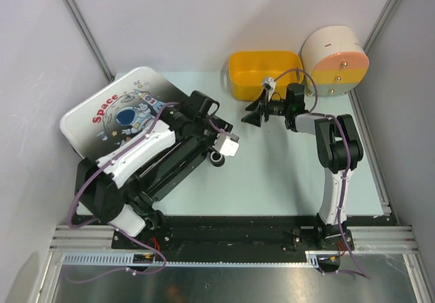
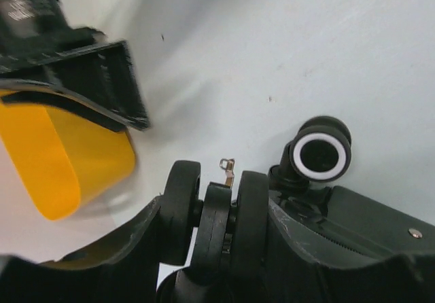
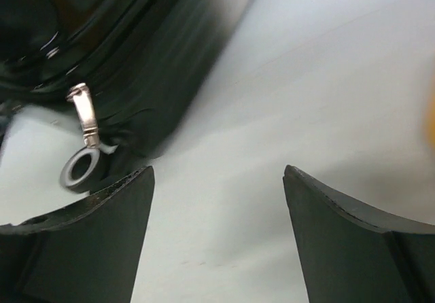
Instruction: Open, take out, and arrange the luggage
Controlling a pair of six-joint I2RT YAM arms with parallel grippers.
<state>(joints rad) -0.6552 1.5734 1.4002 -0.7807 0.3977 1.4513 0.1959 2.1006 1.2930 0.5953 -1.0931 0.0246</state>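
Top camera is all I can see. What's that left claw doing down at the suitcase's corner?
Observer: In the left wrist view, the left gripper has its fingers either side of a double black wheel on the luggage.
Operator: Squeezing it?
Observer: Yes. A small metal zip pull shows just beyond that wheel.
Operator: And the other claw?
Observer: The right gripper is open, nothing between its fingers; a white-ringed wheel sits close by one fingertip.
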